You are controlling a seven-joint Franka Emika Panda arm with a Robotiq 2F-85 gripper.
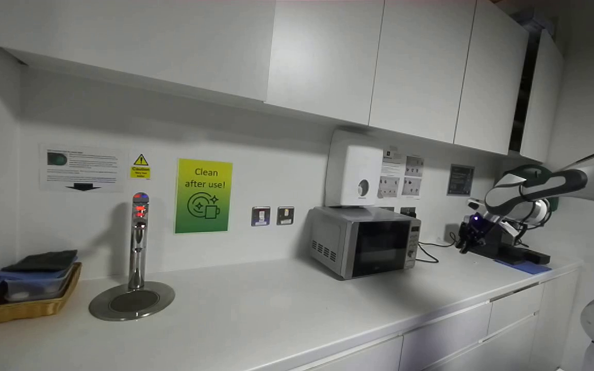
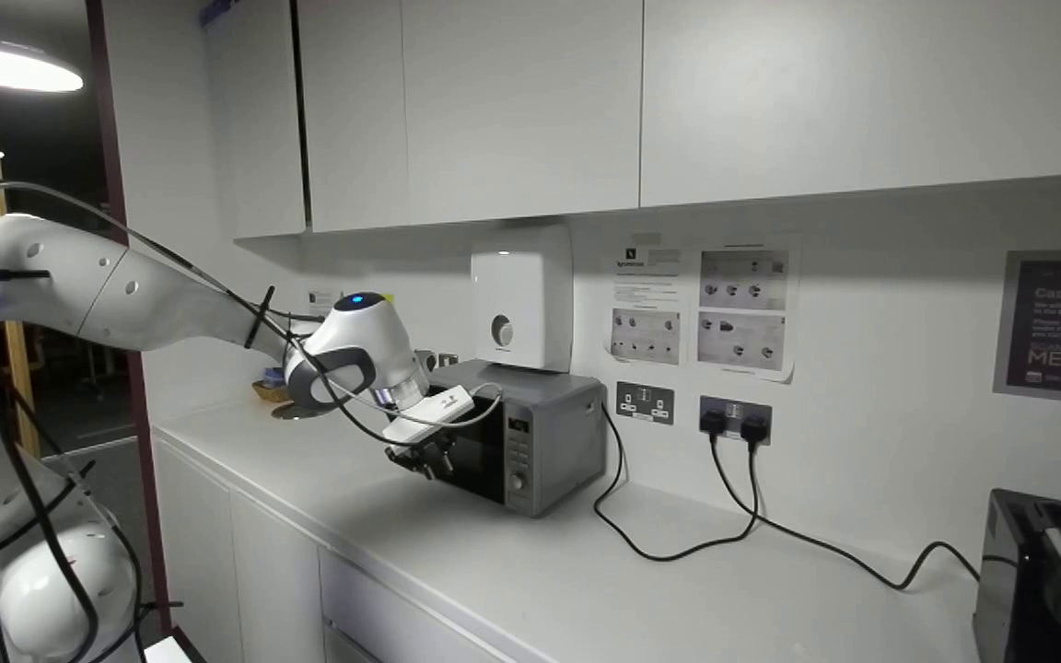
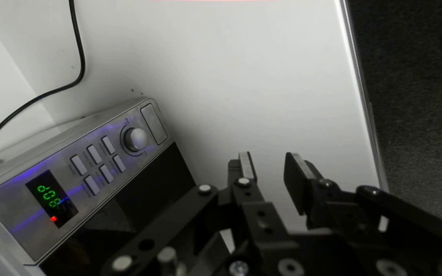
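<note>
One white counter point(image 1: 235, 304) beneath microwave point(image 1: 365, 243); white wall point(image 1: 276, 159)

both exterior views are looking dim and grey. well above and left of the microwave point(image 2: 553, 451) in an exterior view, a round lamp point(image 2: 10, 66) is glaring plain white. over the microwave, the cupboards point(image 1: 323, 51) are catching a pale sheen and shading a band of wall point(image 1: 256, 149) below; left of the microwave, a tap point(image 1: 137, 247) is casting a soft shadow. small print on the notices point(image 2: 646, 304) near the microwave is blurring. in the wrist view, violet streaks are glinting across the microwave's control panel point(image 3: 84, 174), the display point(image 3: 52, 199) is glowing green, the desk point(image 3: 263, 76) alongside is showing near-white, and the floor point(image 3: 416, 145), well right of the microwave, is lying in grainy darkness.
</note>
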